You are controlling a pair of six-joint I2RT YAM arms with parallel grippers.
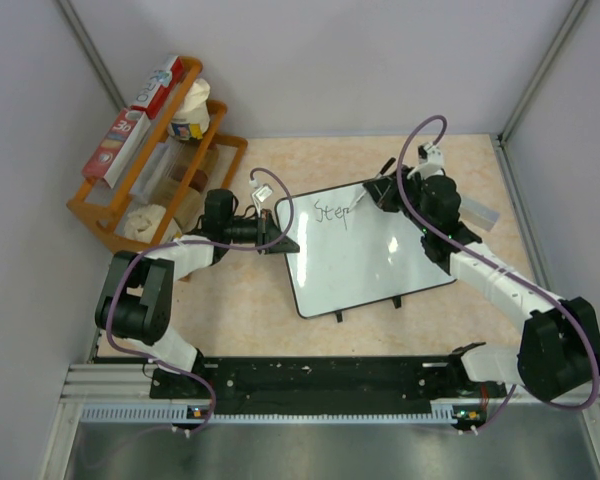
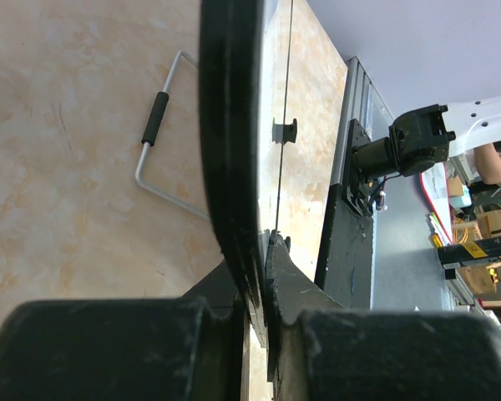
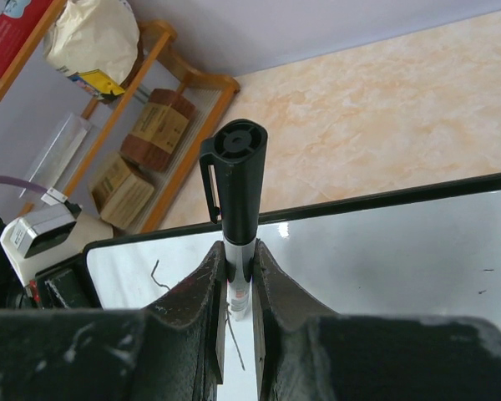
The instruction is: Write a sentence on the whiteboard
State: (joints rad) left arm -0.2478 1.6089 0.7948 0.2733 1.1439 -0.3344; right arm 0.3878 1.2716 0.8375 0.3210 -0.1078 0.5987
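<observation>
Beige marbled table [image 1: 250, 300]: glossy white black-rimmed whiteboard [image 1: 370, 255] stands at a slant mid-table; thin dark handwritten sentence [image 1: 332, 213] has only "Step".
L gripper [image 1: 278, 232] clenches board's left edge; R gripper [image 1: 372, 195] grasps black marker pen [image 3: 238, 192]; other words not yet written, I judge.

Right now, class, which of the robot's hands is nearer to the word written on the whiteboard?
Right. The right hand holds the marker just beside the word, near the far edge of the whiteboard; the left hand clamps its left edge, farther off.
</observation>
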